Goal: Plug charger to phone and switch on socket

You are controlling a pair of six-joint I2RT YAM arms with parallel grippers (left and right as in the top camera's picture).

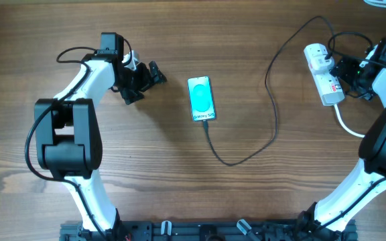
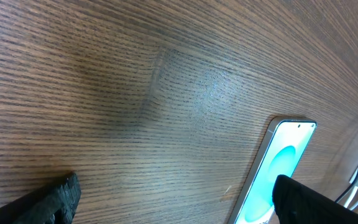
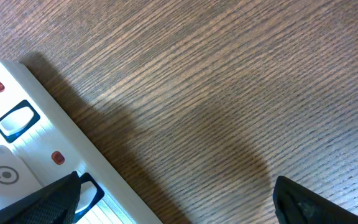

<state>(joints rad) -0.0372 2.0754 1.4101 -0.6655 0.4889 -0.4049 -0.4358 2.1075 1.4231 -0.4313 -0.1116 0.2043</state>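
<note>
Phone flat near mid-table, screen up and lit cyan, long axis running near-to-far with a slight lean. Charger reaching the phone's near short edge, black cable looping from there out to the right and away to a white plug on the far part of the socket. Tip at the phone too small to judge as fully seated, though in line with that edge. Socket at the far right of the table, long axis likewise roughly near-to-far, thick white cord trailing off its near end. Right gripper just beside the socket on its outer, right-hand side, jaws spread wide and holding nothing. Left gripper wide too, empty, off to the left of the phone and well apart from the socket. Judged from this: remaining step most likely the switch, right arm plainly the nearer. From the right wrist: socket face lying to the left of the claw, slanting across the lower left corner, one rocker switch in clear sight, a second partly tucked behind the left fingertip, red marks beside them. Probably calls for a short shift leftward across the strip's short axis, then a downward press with one fingertip on a rocker, not a pinch. Likely risk: shoving the strip sideways instead of tipping the switch.
</note>
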